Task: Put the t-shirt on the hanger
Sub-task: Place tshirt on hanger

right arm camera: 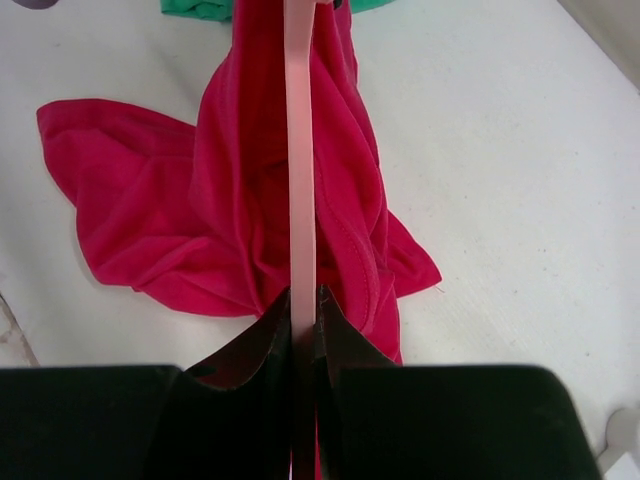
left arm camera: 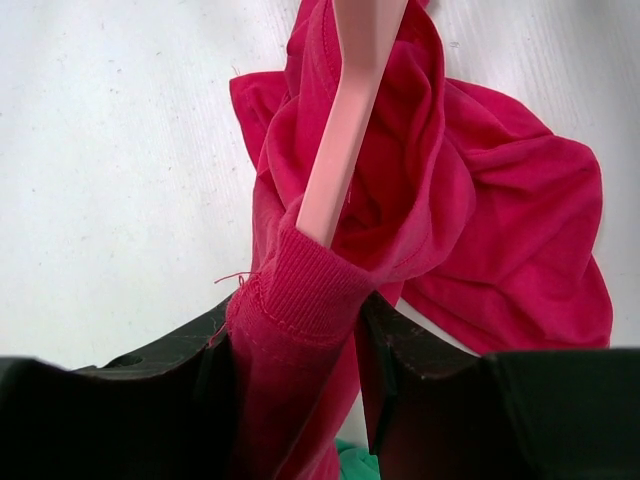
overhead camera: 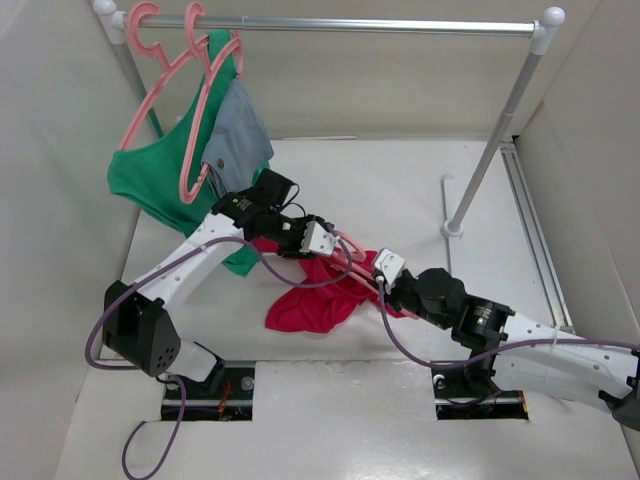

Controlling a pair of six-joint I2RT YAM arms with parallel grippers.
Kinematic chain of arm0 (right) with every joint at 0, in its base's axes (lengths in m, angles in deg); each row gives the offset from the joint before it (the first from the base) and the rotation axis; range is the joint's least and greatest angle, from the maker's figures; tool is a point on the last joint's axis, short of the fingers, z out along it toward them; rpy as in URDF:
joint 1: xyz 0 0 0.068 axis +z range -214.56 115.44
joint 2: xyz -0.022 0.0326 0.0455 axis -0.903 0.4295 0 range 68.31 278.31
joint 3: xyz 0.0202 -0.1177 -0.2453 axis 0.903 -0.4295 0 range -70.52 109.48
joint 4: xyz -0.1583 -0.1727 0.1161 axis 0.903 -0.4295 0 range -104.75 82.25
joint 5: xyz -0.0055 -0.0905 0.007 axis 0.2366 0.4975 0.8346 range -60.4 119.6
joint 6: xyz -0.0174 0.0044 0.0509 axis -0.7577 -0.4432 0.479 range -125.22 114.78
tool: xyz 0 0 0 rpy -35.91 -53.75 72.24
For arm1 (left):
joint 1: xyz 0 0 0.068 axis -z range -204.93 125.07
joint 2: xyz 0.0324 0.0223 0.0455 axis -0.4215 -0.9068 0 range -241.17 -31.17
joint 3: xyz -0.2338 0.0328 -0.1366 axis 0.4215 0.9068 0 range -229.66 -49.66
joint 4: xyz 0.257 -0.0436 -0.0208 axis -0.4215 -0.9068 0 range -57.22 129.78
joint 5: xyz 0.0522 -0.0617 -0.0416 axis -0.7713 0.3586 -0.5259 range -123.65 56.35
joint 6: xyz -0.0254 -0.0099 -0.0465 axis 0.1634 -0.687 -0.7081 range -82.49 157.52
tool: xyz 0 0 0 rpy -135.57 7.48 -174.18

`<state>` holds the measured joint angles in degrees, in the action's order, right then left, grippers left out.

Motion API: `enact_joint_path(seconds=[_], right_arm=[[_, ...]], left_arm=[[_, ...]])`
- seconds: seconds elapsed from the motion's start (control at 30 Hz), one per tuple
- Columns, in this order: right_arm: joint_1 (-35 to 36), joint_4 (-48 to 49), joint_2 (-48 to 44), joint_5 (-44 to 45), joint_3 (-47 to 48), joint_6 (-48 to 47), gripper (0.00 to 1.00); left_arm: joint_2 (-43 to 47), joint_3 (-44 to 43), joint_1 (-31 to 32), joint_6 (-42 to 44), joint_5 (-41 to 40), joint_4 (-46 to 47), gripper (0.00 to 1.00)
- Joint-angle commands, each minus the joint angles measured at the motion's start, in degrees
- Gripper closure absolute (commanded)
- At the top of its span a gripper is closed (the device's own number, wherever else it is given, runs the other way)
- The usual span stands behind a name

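The crimson t-shirt [overhead camera: 312, 303] was seen bunched in a heap on the white counter [overhead camera: 400, 190], near its middle, between the left claw [overhead camera: 332, 243] and the right claw [overhead camera: 375, 268]. Part of the cloth was lifted off the surface. The salmon-pink hanger [overhead camera: 356, 252] was held low over the cloth, spanning the gap between the two claws.

In the left wrist view, the left claw [left arm camera: 300, 390] was pressed together on the ribbed neckband of the t-shirt [left arm camera: 500, 230]. The band was pinched between the dark fingers [left arm camera: 160, 370], and one thin arm of the hanger [left arm camera: 345, 130] was seen to enter the folds just above it. Whether the plastic was also caught between the fingers could not be told.

In the right wrist view, the right claw [right arm camera: 303, 335] was closed on the hanger [right arm camera: 300, 150]. Its flat bar was clamped edge-on between the two fingers [right arm camera: 240, 350] and ran straight away from the camera over the t-shirt [right arm camera: 230, 200]. Red cloth was draped on both sides of the bar and spread across the counter to the left.

At the back, a metal rail [overhead camera: 350, 24] was carried on white posts. Two further pink hangers [overhead camera: 150, 95] were hooked at its left end, bearing a green garment [overhead camera: 150, 185] and a grey-blue garment [overhead camera: 238, 140]. The green garment hung down beside the left arm.
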<state>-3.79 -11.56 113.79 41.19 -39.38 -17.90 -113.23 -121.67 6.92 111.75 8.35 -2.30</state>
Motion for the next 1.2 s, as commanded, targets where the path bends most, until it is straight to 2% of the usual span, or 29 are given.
enact_joint_path(seconds=[0.0,0.03,0.07,0.1,0.13,0.17,0.27,0.4,0.43,0.47,0.5,0.57,0.6,0.63,0.7,0.8,0.87,0.93,0.97,1.07,1.17], right_arm=[[-0.2,7.6,0.1,1.1,3.6,0.1,1.00],[-0.2,7.6,0.1,1.1,3.6,0.1,0.95],[-0.2,6.8,0.1,1.1,3.6,0.6,0.85],[-0.2,5.2,0.1,1.1,4.3,0.6,0.68],[-0.2,4.4,0.1,1.1,4.3,1.2,0.25],[-0.2,3.5,0.1,1.1,5.1,1.2,0.17],[-0.2,-0.4,-1.2,1.1,7.1,1.2,0.07],[-2.0,-2.2,-3.0,1.7,8.9,3.2,0.05],[-4.0,-2.8,-3.0,1.7,9.9,4.2,0.08],[-5.5,-4.6,-0.7,1.7,10.8,6.6,0.14],[-7.1,-5.8,0.9,0.5,10.8,7.7,0.30],[-13.6,-7.8,6.3,-6.6,11.3,9.4,0.44],[-16.0,-7.8,7.9,-10.0,11.3,11.1,0.56],[-18.3,-7.3,9.1,-17.1,10.8,11.1,0.59],[-22.3,-3.7,9.9,-23.4,10.1,9.5,0.60],[-22.3,-1.3,5.4,-28.9,10.9,6.5,0.55],[-22.3,-1.3,3.7,-31.4,11.4,3.6,0.44],[-22.3,-2.5,2.9,-32.4,12.5,1.2,0.29],[-22.3,-3.2,2.9,-32.4,12.5,0.4,0.13],[-22.8,-5.9,2.3,-33.1,13.1,-0.3,0.06],[-26.4,-8.4,5.9,-30.6,13.7,1.6,0.06]], left_arm=[[3.1,-1.9,1.9,-1.4,5.6,-2.7,1.00],[3.7,-1.9,1.9,-1.4,5.6,-2.7,1.00],[3.8,-0.8,1.9,-0.9,4.9,-2.7,1.00],[5.5,0.1,1.9,-0.3,4.3,-1.6,1.00],[6.4,1.2,1.9,-0.3,3.7,-0.6,1.00],[7.3,4.0,1.9,0.7,2.2,1.5,1.00],[10.9,7.7,1.9,4.0,0.5,3.1,1.00],[11.4,10.0,1.9,5.3,-0.8,3.8,1.00],[11.4,10.6,1.9,5.3,-0.8,3.8,1.00],[11.9,10.6,1.9,5.3,-0.8,3.8,1.00],[11.9,11.1,1.9,5.8,-1.3,3.8,1.00],[13.1,11.8,1.9,8.3,-1.3,3.8,1.00],[13.2,11.8,2.4,9.2,-1.3,3.8,1.00],[13.9,12.6,2.4,9.9,-1.9,3.8,1.00],[14.6,14.1,2.4,10.5,-2.6,4.3,1.00],[15.4,15.3,2.4,8.7,-3.2,6.7,1.00],[14.6,15.3,2.4,3.7,-4.4,8.9,1.00],[13.3,14.8,2.4,1.4,-4.4,9.5,1.00],[13.3,14.8,2.4,-0.3,-4.4,10.3,1.00],[13.9,14.8,2.4,0.5,-4.4,10.1,1.00],[14.5,15.3,2.4,5.2,-4.4,7.8,1.00]])
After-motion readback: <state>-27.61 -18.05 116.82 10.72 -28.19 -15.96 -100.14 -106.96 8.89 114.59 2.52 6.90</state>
